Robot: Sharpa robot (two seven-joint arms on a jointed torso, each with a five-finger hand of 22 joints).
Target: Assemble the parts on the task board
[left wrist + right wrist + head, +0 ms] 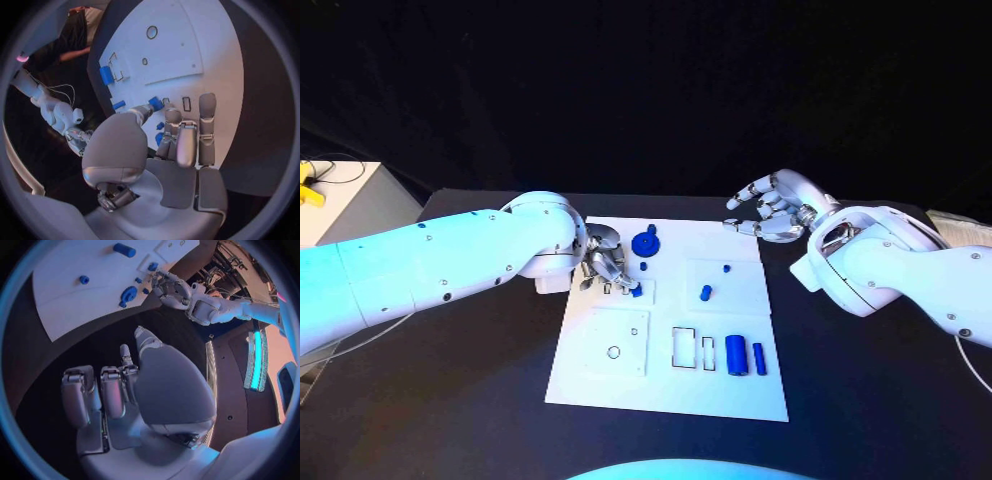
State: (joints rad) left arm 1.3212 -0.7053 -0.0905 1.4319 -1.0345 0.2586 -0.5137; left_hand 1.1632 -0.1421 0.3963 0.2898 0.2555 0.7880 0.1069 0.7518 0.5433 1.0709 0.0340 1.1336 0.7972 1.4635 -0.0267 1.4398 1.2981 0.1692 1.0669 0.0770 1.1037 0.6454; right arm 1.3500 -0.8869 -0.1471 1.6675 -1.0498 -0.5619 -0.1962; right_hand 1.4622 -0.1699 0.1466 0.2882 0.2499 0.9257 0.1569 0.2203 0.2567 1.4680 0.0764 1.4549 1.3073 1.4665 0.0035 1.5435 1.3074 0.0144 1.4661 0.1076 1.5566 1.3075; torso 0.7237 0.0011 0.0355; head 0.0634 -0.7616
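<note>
The white task board [596, 380] lies mid-table. My left hand [607, 262] hovers low over its far left part, and its thumb and a fingertip are parted near a small blue part [155, 103], seen also as the small blue part [636, 291]. A blue gear-like part [646, 243] sits just beyond that hand. Two small blue parts [727, 268] [705, 293] lie mid-board. Two blue cylinders [736, 353] [760, 358] lie side by side near the right edge. My right hand [769, 207] hangs off the board's far right corner, fingers curled in on nothing; its fingers [112, 395] show no part.
The board has a round recess [615, 352] and rectangular slots [685, 347] toward its near half. A pale cabinet [351, 205] with a yellow item stands off the table's left. Some papers [956, 228] lie at the far right.
</note>
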